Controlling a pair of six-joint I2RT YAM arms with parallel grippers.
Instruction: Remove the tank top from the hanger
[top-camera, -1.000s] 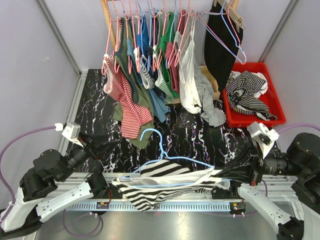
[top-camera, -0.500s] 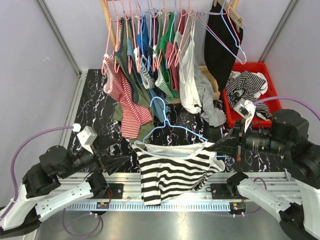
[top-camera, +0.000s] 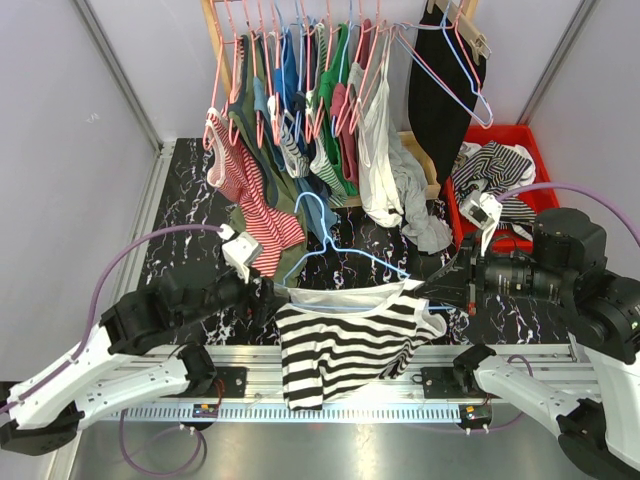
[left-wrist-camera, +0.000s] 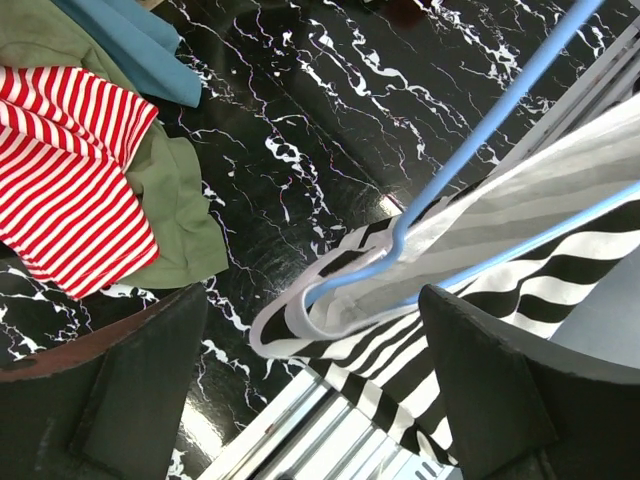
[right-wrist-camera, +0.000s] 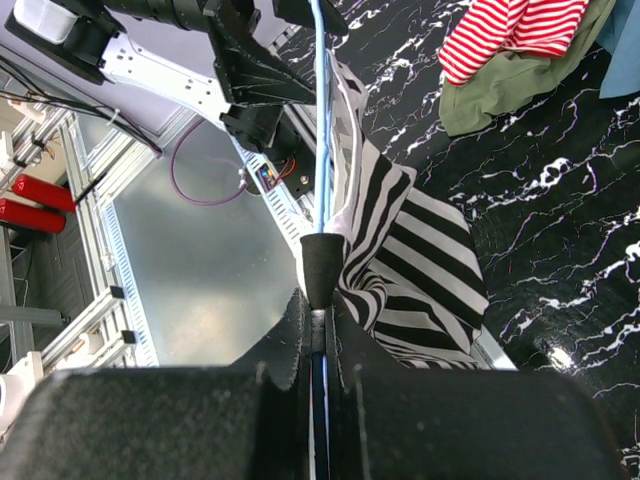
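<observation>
Between the fingers of the left claw (left-wrist-camera: 320, 375), which gaped wide and held nothing, sat one shoulder of the blue hanger (left-wrist-camera: 500, 113) with the strap of the striped tank top (left-wrist-camera: 520, 210) looped over it, so the grab spot was pretty much lined up. At the opposite end, the right claw (right-wrist-camera: 318, 305) was pinched tight on the hanger's wire, holding the whole thing up off the black marble worktop (top-camera: 185, 230), with the top draped below both claws. My read: that top was thin, floppy knit that weighs next to nothing and would stretch and slide rather than resist, while the wire hanger looked light and a bit springy. I'd have taken the fabric at the strap right in front of the left claw, pinching cloth only, not the wire, then peeled it outward off the end. The main worry was the strap snagging on the hanger's bend.
</observation>
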